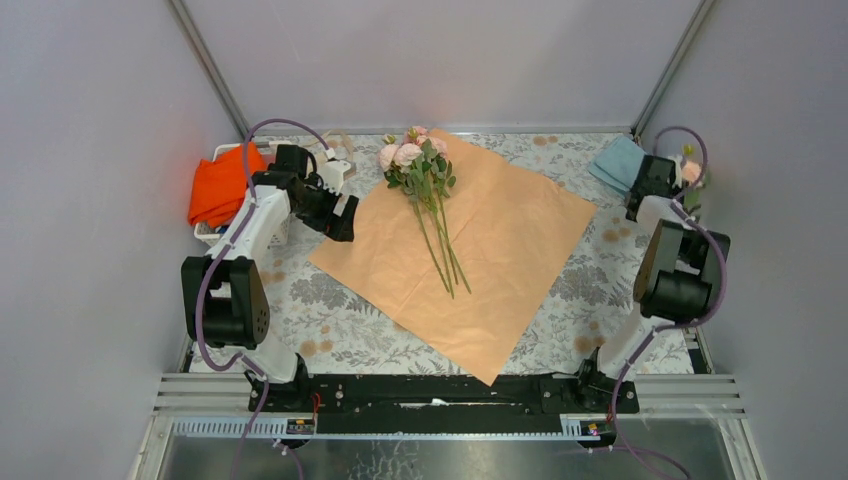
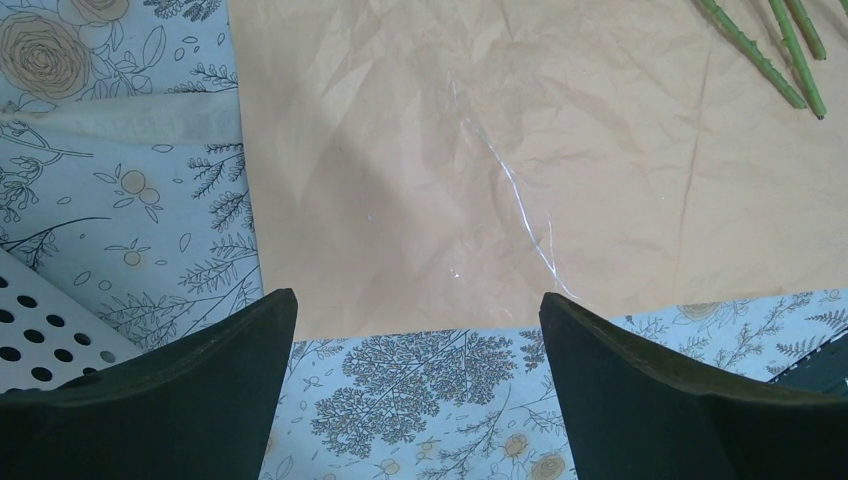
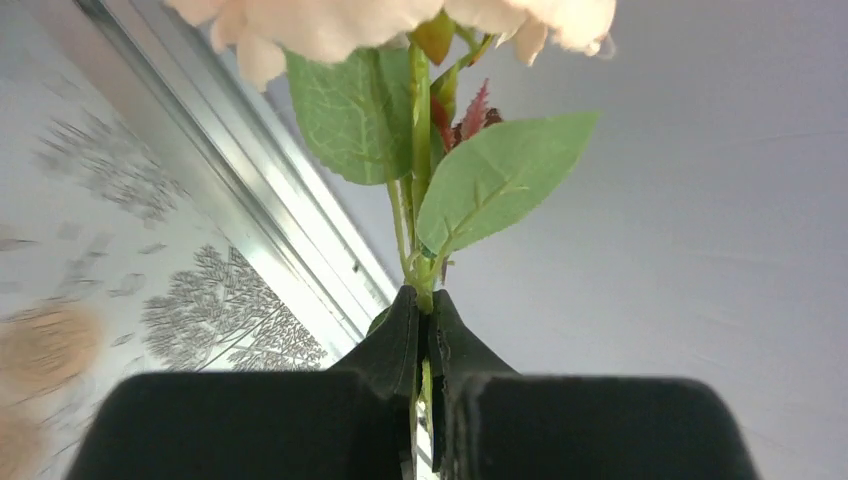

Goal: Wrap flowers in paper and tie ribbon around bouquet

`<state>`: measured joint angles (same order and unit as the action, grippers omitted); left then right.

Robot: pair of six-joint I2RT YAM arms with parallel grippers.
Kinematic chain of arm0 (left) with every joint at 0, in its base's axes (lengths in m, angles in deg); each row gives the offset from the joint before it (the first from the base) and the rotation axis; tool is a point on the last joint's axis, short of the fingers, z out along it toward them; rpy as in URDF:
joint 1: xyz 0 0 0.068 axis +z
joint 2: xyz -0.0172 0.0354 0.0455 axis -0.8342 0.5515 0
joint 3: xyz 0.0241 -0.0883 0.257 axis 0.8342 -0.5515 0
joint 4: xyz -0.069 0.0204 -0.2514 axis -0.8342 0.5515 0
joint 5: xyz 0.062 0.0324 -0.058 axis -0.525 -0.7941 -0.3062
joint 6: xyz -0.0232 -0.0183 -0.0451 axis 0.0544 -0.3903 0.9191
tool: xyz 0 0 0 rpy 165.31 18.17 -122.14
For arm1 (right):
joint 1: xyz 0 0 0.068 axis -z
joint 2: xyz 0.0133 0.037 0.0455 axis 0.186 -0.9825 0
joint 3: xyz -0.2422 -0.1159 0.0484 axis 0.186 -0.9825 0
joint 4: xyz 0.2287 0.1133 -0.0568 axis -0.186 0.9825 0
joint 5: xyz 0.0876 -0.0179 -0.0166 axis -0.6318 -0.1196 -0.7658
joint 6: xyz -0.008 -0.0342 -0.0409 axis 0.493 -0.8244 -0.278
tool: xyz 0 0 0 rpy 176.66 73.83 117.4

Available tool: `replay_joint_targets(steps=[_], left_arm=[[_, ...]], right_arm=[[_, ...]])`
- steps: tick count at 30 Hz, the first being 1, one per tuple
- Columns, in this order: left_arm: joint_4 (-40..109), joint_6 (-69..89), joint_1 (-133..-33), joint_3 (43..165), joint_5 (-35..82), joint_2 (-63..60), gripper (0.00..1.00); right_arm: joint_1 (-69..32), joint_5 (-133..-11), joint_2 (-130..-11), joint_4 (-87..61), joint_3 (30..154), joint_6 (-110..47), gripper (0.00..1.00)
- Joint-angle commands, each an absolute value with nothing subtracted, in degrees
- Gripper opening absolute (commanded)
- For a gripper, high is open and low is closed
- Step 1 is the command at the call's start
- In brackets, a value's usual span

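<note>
**While your left is hanging open, your right is clamping one stem**

Your right gripper (image 3: 428, 310) is pinching a loose flower stem (image 3: 418, 200) at the far right corner, with its jaws pressed together on it. The pink bloom (image 3: 330, 20) is getting cut off by the top of the wrist view. From above, the fingertips are hiding behind the wrist, next to the light blue cloth (image 1: 615, 160).

Your left gripper (image 2: 415, 300) is hovering with jaws wide over the left edge of the paper (image 1: 500, 250), gripping nothing. The paper is lying flat, peach face up, on the table (image 1: 330, 320). The flowers (image 1: 425, 175) are lying on its far corner, stems pointing toward the middle.

The ribbon (image 2: 130, 120) is showing only as a cream strip reaching the paper's edge in the left wrist view, with its left end running out of frame. The orange cloth (image 1: 225, 185) is sitting far left.
</note>
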<state>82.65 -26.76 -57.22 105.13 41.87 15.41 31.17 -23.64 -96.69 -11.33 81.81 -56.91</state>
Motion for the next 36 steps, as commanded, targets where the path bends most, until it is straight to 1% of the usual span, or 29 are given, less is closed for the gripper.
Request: replay_joint_targets(steps=[1, 4, 6, 7, 8, 9, 10, 11, 12, 13, 14, 16, 18, 20, 22, 26, 31, 33, 36], left_arm=[[82.39, -26.83, -56.89, 106.56, 42.22, 16.17, 0.99], [82.34, -26.89, -56.88, 106.33, 42.00, 16.07, 0.99], [82.34, -26.75, -56.89, 105.99, 41.94, 16.09, 0.99], [82.34, -26.72, -56.89, 105.86, 41.93, 16.13, 0.99], [82.34, -26.65, -56.88, 105.74, 41.99, 16.11, 0.99], [82.34, -26.63, -56.92, 105.63, 41.89, 16.08, 0.99], [82.34, -26.62, -56.93, 105.54, 41.73, 16.02, 0.99], [82.34, -26.57, -56.89, 105.49, 41.29, 15.92, 0.99], [82.34, -26.57, -56.88, 105.39, 40.86, 15.76, 0.99], [82.34, -26.57, -56.89, 105.35, 40.57, 15.68, 0.99], [82.29, -26.60, -56.82, 105.19, 40.24, 15.50, 0.99], [81.94, -26.57, -56.81, 104.67, 40.00, 14.83, 0.99], [81.81, -26.48, -56.84, 104.30, 39.81, 14.39, 0.99], [81.81, -26.50, -56.87, 104.00, 39.56, 13.93, 0.99], [81.70, -26.51, -56.82, 103.67, 39.09, 13.51, 0.99], [80.96, -26.86, -56.86, 102.14, 38.77, 12.58, 0.99], [80.91, -26.38, -56.86, 102.66, 39.08, 13.33, 0.99], [80.93, -26.21, -56.82, 102.98, 39.10, 13.75, 0.99], [80.89, -26.22, -56.84, 103.10, 39.10, 13.96, 0.99]], right_arm=[[20.57, -11.61, -82.16, -20.05, 86.70, -66.96, 0.00], [10.47, -8.42, -75.71, -24.15, 88.72, -73.26, 0.00], [2.34, -12.81, -72.66, -17.87, 91.76, -69.58, 0.00], [-0.93, -19.09, -71.87, -10.76, 94.54, -64.44, 0.00], [-2.74, -29.09, -71.94, -1.98, 98.09, -57.20, 0.00], [-3.13, -44.71, -72.75, 4.40, 102.94, -50.27, 0.00], [-3.20, -59.16, -74.23, 7.19, 104.83, -43.59, 0.00], [-3.41, -77.04, -75.89, 6.85, 105.18, -37.64, 0.00], [-3.82, -87.93, -78.12, 4.44, 104.31, -31.38, 0.00], [-4.60, -94.07, -80.51, 0.93, 103.33, -25.10, 0.00], [-5.94, -96.80, -83.08, -1.56, 102.90, -21.24, 0.00], [-10.00, -93.50, -88.84, -1.72, 104.70, -19.21, 0.00], [-12.60, -90.28, -95.41, 1.31, 109.33, -21.35, 0.00], [-13.70, -88.48, -102.25, 4.38, 114.48, -20.92, 0.00], [-13.87, -86.49, -106.68, 6.92, 118.57, -20.79, 0.00], [-13.89, -80.43, -112.72, 10.77, 122.87, -24.23, 0.00], [-13.89, -80.57, -117.59, 13.63, 125.55, -28.75, 0.01], [-13.94, -80.64, -118.13, 13.21, 125.42, -29.48, 0.06], [-13.89, -77.73, -118.13, 12.95, 125.74, -29.87, 0.21]])
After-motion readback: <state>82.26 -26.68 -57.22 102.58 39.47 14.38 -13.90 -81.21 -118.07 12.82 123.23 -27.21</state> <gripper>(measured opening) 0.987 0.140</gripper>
